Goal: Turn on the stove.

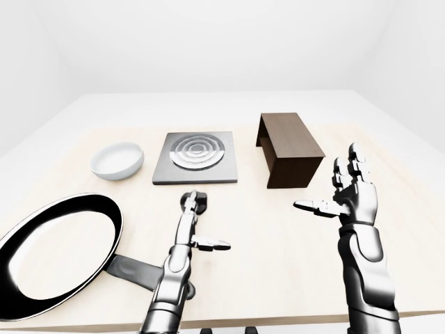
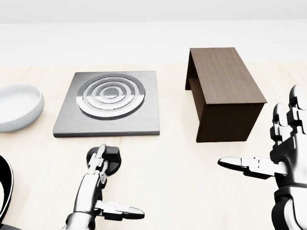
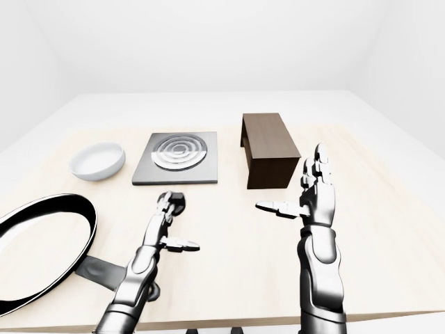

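Note:
The stove [image 2: 108, 103] is a flat grey metal plate with a ringed coil, in the upper middle of the head view. Its black round knob [image 2: 113, 160] sits on the table just below the plate. My left hand [image 2: 112, 187] is open: its fingers [image 2: 97, 162] point up the view and touch the knob's left side, and the thumb sticks out to the right. My right hand [image 1: 341, 191] is open and empty, raised above the table at the right, below a dark wooden box.
A dark wooden box [image 1: 288, 149], open on its left side, stands right of the stove. A white bowl [image 1: 117, 160] lies left of it. A black frying pan [image 1: 59, 254] fills the lower left, its handle near my left forearm. The table's near edge [image 1: 278, 316] runs along the bottom.

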You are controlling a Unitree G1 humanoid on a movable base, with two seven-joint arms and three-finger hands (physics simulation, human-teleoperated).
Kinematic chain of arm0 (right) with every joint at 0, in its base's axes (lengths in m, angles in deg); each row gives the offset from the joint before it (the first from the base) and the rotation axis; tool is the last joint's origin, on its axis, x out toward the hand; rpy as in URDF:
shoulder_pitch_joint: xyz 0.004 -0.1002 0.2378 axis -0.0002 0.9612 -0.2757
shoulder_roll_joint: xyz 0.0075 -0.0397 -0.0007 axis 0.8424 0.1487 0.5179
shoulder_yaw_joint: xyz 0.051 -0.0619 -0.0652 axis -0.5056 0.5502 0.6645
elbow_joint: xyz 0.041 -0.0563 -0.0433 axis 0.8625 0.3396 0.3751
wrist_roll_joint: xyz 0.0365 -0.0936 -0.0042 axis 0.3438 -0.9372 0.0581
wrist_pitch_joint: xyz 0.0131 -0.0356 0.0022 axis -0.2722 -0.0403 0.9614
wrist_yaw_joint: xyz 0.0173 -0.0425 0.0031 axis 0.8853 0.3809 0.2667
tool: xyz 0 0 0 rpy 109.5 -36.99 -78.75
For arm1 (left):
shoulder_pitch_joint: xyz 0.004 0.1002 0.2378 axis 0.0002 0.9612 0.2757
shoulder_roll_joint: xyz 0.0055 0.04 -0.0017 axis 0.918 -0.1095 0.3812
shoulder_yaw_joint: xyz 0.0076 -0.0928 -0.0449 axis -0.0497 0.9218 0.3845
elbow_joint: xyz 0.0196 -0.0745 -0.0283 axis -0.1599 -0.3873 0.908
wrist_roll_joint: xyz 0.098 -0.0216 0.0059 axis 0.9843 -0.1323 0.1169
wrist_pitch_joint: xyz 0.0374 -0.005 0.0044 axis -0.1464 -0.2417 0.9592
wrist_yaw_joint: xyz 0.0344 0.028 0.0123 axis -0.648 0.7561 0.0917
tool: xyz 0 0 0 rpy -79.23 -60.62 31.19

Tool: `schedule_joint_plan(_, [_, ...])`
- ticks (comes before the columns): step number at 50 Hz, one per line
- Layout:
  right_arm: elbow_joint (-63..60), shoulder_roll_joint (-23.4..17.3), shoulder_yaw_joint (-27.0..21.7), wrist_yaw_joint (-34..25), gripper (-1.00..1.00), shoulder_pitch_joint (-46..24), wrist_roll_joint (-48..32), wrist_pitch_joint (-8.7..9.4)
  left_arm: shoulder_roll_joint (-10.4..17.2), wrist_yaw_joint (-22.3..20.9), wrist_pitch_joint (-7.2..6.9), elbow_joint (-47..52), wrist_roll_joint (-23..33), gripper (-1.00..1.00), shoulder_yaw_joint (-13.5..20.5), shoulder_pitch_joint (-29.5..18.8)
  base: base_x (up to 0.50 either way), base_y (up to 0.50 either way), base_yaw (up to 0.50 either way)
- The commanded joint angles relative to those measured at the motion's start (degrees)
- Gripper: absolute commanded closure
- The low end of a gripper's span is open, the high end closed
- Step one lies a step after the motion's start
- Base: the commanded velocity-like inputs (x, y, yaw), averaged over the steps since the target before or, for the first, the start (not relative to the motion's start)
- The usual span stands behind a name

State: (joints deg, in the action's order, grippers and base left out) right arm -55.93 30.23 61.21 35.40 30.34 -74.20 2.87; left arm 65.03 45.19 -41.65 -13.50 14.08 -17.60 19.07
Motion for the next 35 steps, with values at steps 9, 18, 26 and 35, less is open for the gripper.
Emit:
schedule_joint_plan(9, [-0.4, -0.1, -0.1, 0.0, -1.00, -0.2, 0.2, 0.00, 1.0, 3.4, 0.00, -24.0, 0.8, -1.00, 3.3, -16.1, 0.00, 0.00, 0.00])
schedule_joint_plan(18, [0.1, -0.1, -0.1, -0.1, -1.00, -0.2, 0.2, 0.00, 1.2, 3.4, 0.00, -24.9, 0.8, -1.00, 3.5, -17.2, 0.00, 0.00, 0.00])
schedule_joint_plan(26, [0.3, 0.0, 0.2, -0.1, -1.00, -0.2, 0.0, 0.00, 0.3, 1.1, 0.00, -6.7, 0.7, -1.00, 1.8, -10.0, 0.00, 0.00, 0.00])
schedule_joint_plan(35, [0.6, 0.1, 0.3, -0.2, -1.00, -0.1, -0.1, 0.00, -0.5, -2.6, -10.00, 31.9, -0.7, -1.00, -2.3, 2.1, 0.00, 0.00, 0.00])
